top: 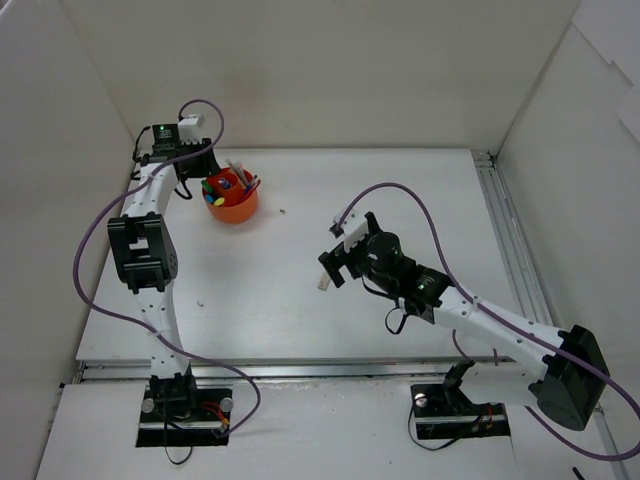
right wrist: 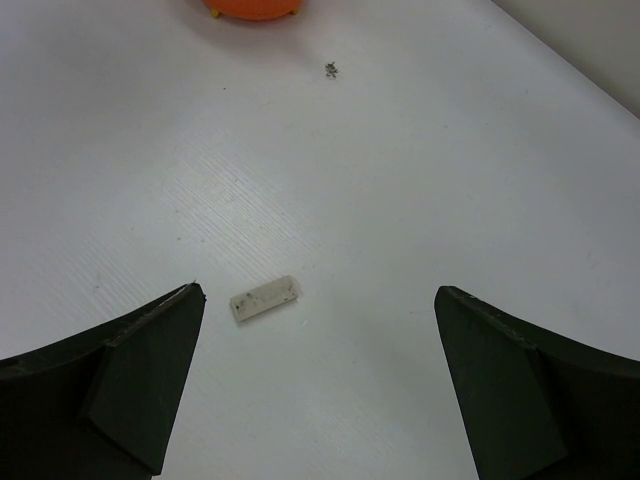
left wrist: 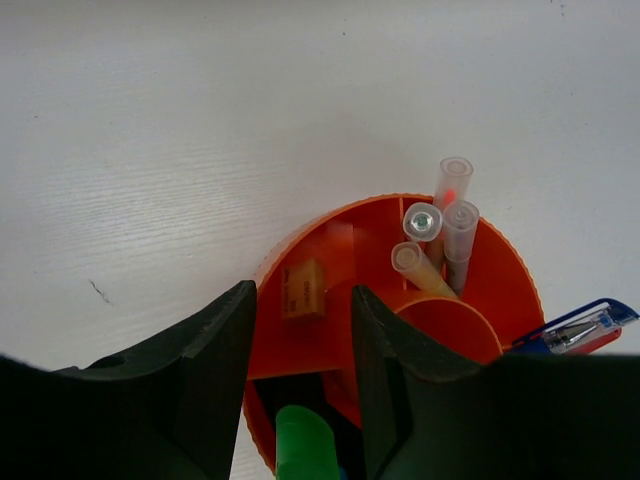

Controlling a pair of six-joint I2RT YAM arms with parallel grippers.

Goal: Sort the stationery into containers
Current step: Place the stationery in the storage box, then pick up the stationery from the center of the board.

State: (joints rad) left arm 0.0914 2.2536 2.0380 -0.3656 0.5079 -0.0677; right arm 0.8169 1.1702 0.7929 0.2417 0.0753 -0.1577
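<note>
The orange organizer (top: 232, 203) stands at the back left and holds pens and highlighters. My left gripper (top: 197, 182) hovers over its left rim, open and empty (left wrist: 302, 300). Below it, in the left wrist view, a beige eraser (left wrist: 302, 288) lies in a compartment of the organizer (left wrist: 500, 270), a green-capped highlighter (left wrist: 305, 445) stands in the neighbouring one, and several clear-ended pens (left wrist: 440, 228) stand further on. My right gripper (top: 330, 268) is open wide and empty (right wrist: 320, 292) above a small beige eraser (right wrist: 266, 299) lying flat on the table, closer to its left finger. That eraser also shows in the top view (top: 323, 281).
A blue-and-clear item (left wrist: 580, 328) sticks out at the organizer's right side. A small dark speck (right wrist: 330, 69) lies on the table between the organizer (right wrist: 250, 8) and the loose eraser. White walls enclose the table on the left, back and right.
</note>
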